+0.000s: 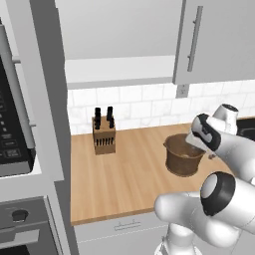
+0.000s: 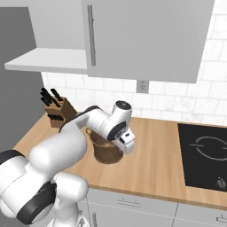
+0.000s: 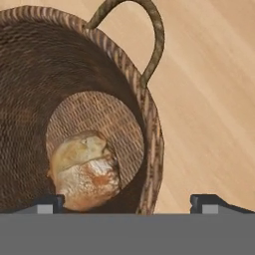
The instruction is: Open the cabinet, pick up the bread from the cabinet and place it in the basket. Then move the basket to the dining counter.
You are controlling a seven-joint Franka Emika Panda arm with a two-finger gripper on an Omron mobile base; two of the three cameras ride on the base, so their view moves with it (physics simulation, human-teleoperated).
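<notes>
You have the gripper [image 3: 127,201] at the mouth of the basket [image 1: 183,159], jaws spread wide, one fingertip inside and one outside the woven wall. The bread [image 3: 85,169] lies on the basket floor, leaving bare weave beside it. A looped handle [image 3: 144,35] rises from the rim. Bare worktop [image 1: 129,174] stretches left toward the knife block [image 1: 104,133], well apart. The open cabinet door [image 1: 219,40] hangs overhead; the cooktop [image 2: 205,153] lies to the right.

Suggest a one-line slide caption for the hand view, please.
Open gripper above the woven basket, the bread lying on its bottom, wood worktop alongside.
</notes>
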